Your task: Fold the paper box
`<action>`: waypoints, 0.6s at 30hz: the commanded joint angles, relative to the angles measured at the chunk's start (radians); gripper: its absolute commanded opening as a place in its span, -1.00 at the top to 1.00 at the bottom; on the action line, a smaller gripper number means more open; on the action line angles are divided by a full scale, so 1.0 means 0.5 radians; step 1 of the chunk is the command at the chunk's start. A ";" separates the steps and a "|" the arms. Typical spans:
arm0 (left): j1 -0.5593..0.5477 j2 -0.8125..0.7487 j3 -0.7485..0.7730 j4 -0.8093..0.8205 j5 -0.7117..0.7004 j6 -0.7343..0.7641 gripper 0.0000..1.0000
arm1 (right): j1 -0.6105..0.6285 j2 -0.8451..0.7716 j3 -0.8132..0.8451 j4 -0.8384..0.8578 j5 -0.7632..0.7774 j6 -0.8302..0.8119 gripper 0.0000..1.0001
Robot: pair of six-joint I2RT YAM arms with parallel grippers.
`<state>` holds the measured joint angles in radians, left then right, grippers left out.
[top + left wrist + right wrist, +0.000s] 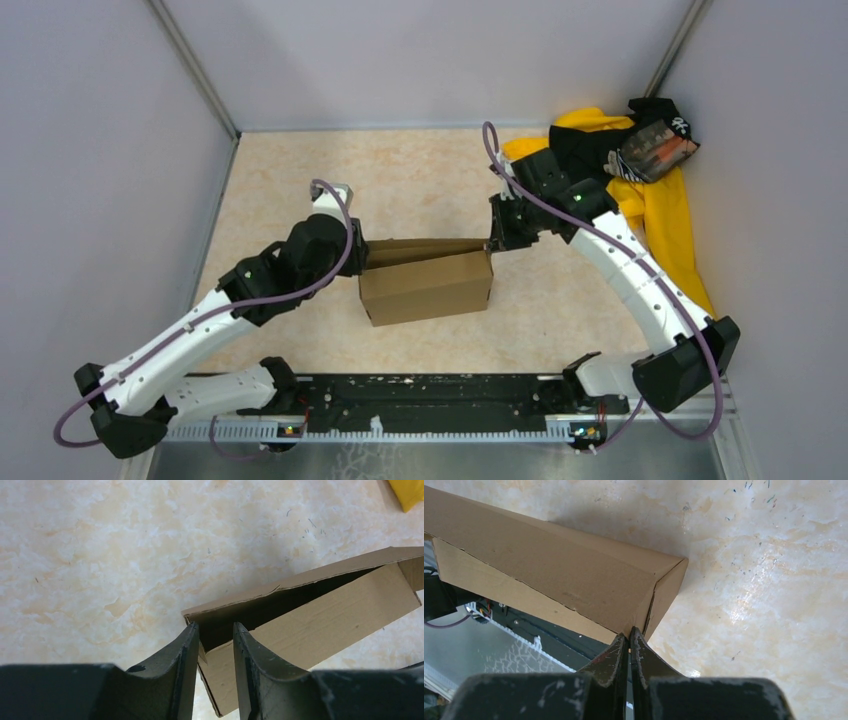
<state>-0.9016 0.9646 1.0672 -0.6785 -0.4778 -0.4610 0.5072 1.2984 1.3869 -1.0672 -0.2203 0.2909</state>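
The brown paper box (425,285) lies in the middle of the table as a shallow long box, its top flap raised a little along the far side. My left gripper (360,255) is at its left end. In the left wrist view the left gripper (214,626) stands open, its fingers straddling the end corner of the paper box (325,615) without clamping it. My right gripper (492,240) is at the right end. In the right wrist view the right gripper (629,632) is shut, pinching the corner edge of the paper box (564,575).
A yellow-and-black cloth pile (640,170) lies at the back right, close behind the right arm; a yellow corner of the cloth (410,492) shows in the left wrist view. A black rail (430,405) runs along the near edge. Grey walls enclose three sides.
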 commanded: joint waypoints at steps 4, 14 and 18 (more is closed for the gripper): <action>-0.005 -0.057 0.046 -0.180 0.025 -0.064 0.24 | 0.038 -0.065 -0.034 0.017 0.013 0.021 1.00; -0.007 -0.079 0.190 -0.203 0.050 -0.030 0.24 | 0.044 -0.078 -0.052 0.033 0.011 0.026 1.00; -0.007 -0.043 0.237 -0.261 0.053 -0.031 0.24 | 0.047 -0.083 -0.052 0.033 0.015 0.027 1.00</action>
<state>-0.9016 0.9379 1.1427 -0.7731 -0.4591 -0.4816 0.5106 1.2858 1.3682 -1.0523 -0.2211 0.2928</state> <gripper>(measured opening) 0.379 0.006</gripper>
